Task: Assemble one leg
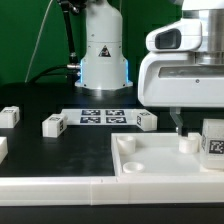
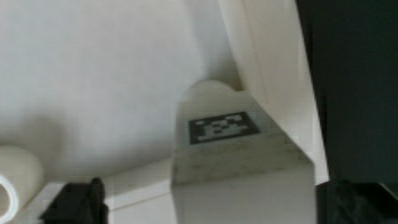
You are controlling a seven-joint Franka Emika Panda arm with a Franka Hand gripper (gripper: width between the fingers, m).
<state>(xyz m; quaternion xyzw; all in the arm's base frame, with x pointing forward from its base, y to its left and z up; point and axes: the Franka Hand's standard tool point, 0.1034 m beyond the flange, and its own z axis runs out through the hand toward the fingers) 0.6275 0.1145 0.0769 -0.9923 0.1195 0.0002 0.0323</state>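
Note:
My gripper (image 1: 195,128) hangs over the right end of the large white tray-like piece (image 1: 150,165). In the wrist view, a white leg (image 2: 240,165) shows between the gripper's two open dark fingers (image 2: 80,200), with the leg's square marker tag (image 2: 222,126) facing the camera. The same leg (image 1: 213,143) stands upright at the exterior view's right edge, on the tray. A round corner socket (image 1: 187,142) lies just beside it and also shows in the wrist view (image 2: 15,178).
Three more white legs lie on the black table behind the tray (image 1: 9,116), (image 1: 53,125), (image 1: 146,121). The marker board (image 1: 100,115) lies in front of the robot base (image 1: 103,55). Another round socket (image 1: 125,143) sits at the tray's left corner.

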